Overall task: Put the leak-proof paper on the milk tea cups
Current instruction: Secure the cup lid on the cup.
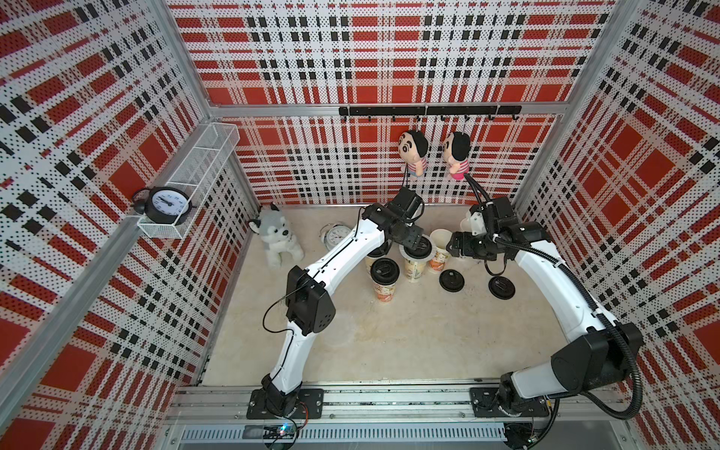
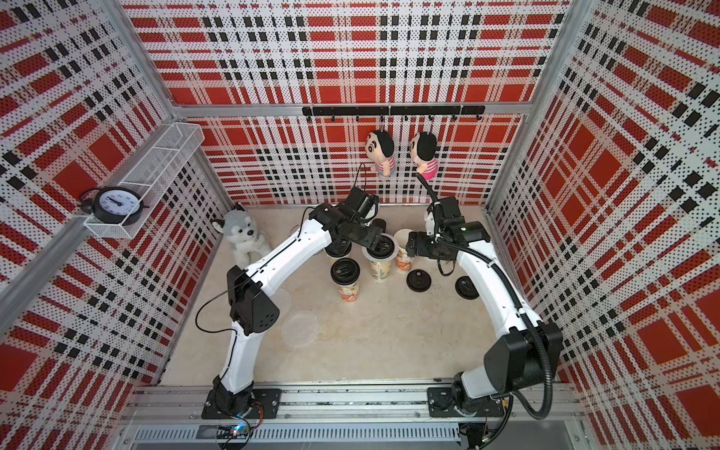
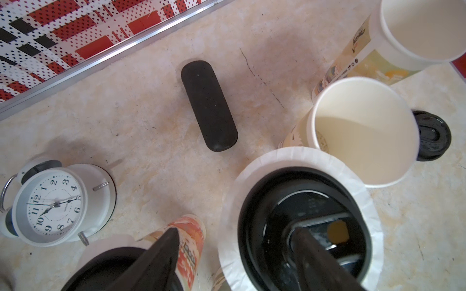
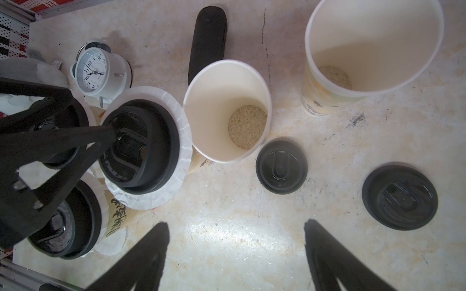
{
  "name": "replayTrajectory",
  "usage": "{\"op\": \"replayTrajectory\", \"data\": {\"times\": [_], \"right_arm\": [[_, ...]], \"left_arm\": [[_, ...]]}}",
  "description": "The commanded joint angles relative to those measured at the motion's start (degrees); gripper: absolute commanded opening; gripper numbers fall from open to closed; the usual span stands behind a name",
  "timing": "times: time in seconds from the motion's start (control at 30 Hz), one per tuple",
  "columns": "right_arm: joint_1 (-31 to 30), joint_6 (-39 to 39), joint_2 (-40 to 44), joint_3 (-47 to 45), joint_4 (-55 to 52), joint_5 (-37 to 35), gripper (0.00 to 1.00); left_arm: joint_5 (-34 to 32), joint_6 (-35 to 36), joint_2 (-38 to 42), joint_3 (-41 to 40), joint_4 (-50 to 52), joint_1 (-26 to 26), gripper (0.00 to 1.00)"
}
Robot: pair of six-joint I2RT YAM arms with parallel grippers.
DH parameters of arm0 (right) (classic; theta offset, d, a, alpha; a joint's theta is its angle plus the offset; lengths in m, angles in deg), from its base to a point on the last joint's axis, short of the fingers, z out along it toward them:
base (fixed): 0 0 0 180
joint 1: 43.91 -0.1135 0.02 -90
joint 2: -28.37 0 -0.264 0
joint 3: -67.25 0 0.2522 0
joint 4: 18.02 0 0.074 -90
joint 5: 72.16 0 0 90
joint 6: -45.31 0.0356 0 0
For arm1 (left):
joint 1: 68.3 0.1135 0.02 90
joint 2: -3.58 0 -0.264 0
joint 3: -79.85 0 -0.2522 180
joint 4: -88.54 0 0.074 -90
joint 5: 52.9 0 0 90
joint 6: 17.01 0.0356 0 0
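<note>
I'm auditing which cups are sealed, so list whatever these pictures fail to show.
- Rear lidded cup: mostly behind the left arm in both top views.
- Far open cup: nearly all behind the right arm in both top views.
- Spare paper sheets: faint against the table in a top view; count unclear.
- Whether the left gripper finger touches the lid on the papered cup or hovers: cannot tell.

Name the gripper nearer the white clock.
Left. The left gripper is over a lidded cup on the side of the clock; the right gripper hangs farther off, past an open cup.
</note>
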Motion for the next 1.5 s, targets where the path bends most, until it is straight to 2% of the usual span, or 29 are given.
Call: {"op": "replayTrajectory", "data": {"times": [0.0,0.67,0.8,0.97,1.47], "right_arm": [[0.4,-0.4,1.9,-0.9,0.8,0.1,0.87],[-0.8,1.5,0.8,-2.4,3.6,2.9,0.86],[-2.5,3.4,-0.5,-2.9,5.5,2.1,0.79],[-4.8,6.2,-2.5,-3.1,8.3,1.0,0.66],[-7.2,9.8,-7.2,-2.6,11.5,-0.4,0.58]], "left_arm": [[-0.6,0.6,-1.5,1.3,-0.6,-0.9,0.75],[-3.4,0.0,-0.6,-5.4,-1.1,-2.3,0.74],[-3.9,-0.6,0.0,-7.6,-1.3,-2.8,0.74],[-4.9,-1.3,1.5,-10.6,-1.9,-3.2,0.74],[-5.1,-2.0,3.2,-15.4,-3.9,-3.4,0.73]]}}
